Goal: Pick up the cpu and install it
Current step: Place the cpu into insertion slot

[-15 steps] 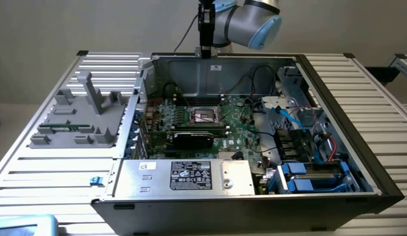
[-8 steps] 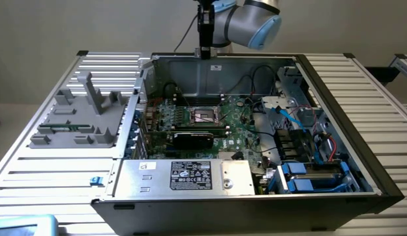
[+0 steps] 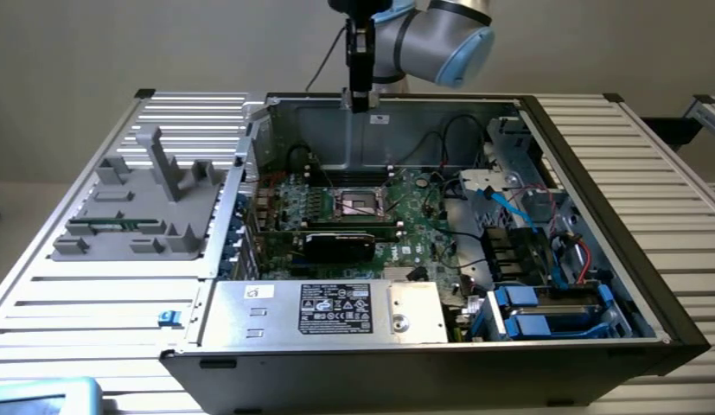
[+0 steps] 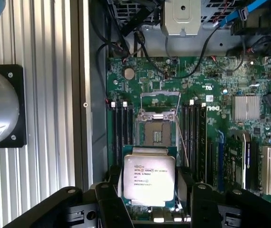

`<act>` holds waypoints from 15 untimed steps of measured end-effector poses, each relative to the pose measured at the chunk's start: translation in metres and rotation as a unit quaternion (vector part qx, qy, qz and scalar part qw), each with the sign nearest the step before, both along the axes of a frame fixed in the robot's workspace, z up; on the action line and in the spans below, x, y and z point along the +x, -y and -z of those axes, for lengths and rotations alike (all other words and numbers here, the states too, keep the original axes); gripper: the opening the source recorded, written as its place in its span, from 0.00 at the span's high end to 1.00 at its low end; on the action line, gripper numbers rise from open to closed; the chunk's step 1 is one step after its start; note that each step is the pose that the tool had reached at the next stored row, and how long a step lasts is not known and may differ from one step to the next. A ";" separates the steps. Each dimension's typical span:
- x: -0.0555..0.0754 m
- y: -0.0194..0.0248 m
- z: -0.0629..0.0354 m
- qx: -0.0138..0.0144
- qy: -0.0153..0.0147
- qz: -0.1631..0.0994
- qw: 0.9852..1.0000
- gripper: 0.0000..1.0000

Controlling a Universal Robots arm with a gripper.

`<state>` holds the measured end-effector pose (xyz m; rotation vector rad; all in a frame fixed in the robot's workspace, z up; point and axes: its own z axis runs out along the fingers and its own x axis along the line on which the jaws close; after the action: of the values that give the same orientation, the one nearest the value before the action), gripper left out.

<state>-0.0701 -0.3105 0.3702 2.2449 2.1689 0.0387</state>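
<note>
My gripper (image 4: 149, 202) is shut on the cpu (image 4: 149, 178), a flat square chip with a shiny silver top and printed text, held between the two black fingers (image 4: 107, 202). Beyond the chip lies the open cpu socket (image 4: 156, 130) on the green motherboard (image 4: 211, 95), its metal load frame lifted. In the exterior view the gripper (image 3: 359, 102) hangs high over the open computer case (image 3: 588, 173), near its back wall, above and behind the socket (image 3: 363, 204). The chip is apart from the socket.
A grey fixture (image 3: 138, 212) on the slatted table at the exterior view's left holds a green memory stick (image 3: 104, 225). Inside the case are a black card (image 3: 340, 245), a silver power supply (image 3: 322, 309), blue drive bays (image 3: 542, 313) and loose cables (image 3: 495, 194). Memory slots (image 4: 121, 126) flank the socket.
</note>
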 end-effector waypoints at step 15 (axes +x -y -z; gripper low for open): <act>0.000 0.0060 0.0259 0.000 0.002 0.000 1.000 0.45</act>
<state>-0.0701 -0.3165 0.3443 2.2425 2.1681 0.0435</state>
